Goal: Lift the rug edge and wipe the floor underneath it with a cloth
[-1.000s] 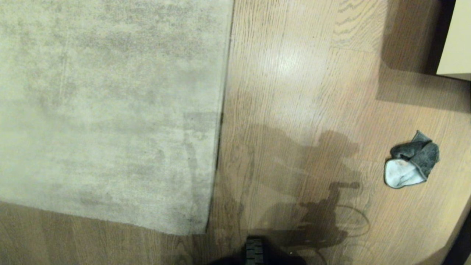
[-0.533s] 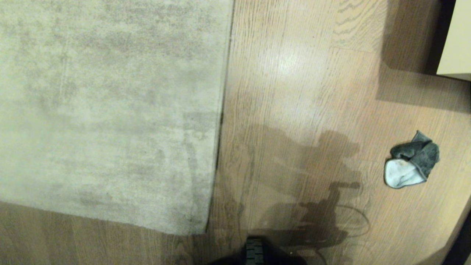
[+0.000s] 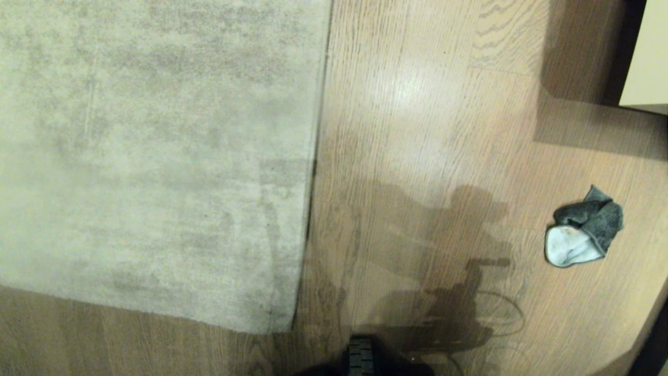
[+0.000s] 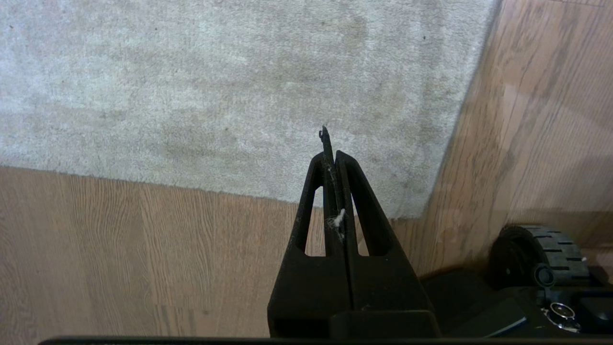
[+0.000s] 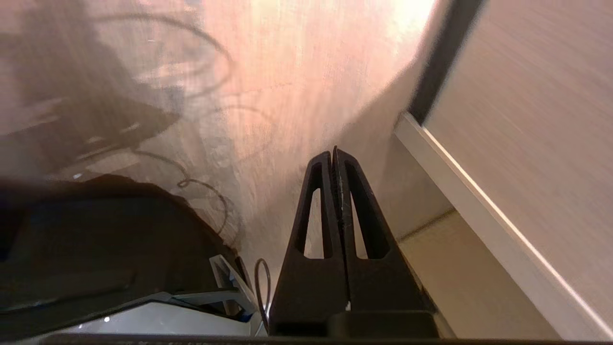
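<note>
Rug: the pale grey-beige rug (image 3: 151, 156) fills my left half of the head view, lying flat, its long straight edge running away from me and its near corner just ahead of my base.
Floor: bare wood planks (image 3: 417, 130) take up the middle and my right; the strip under the rug is still covered.
Cloth: the dark grey-green cloth (image 3: 584, 227), crumpled with a pale side turned up, lies on the planks well to my right, well apart from the rug edge.
Left claw: my left gripper (image 4: 330, 143) hangs above the rug's near corner, fingers pressed together, holding nothing.
Right claw: my right gripper (image 5: 334, 160) is over bare floor beside a pale cabinet panel (image 5: 527, 120), fingers together too, empty; the cloth does not show in its own view.
Which arm is nearer: the cloth sits on my right side, so I judge the right claw should fetch it, while the left is already placed for the rug edge.
Next move: both claws must open first; nothing is lifted or wiped yet.
Risk: a thin, flat rug edge may be hard to pinch.
</note>
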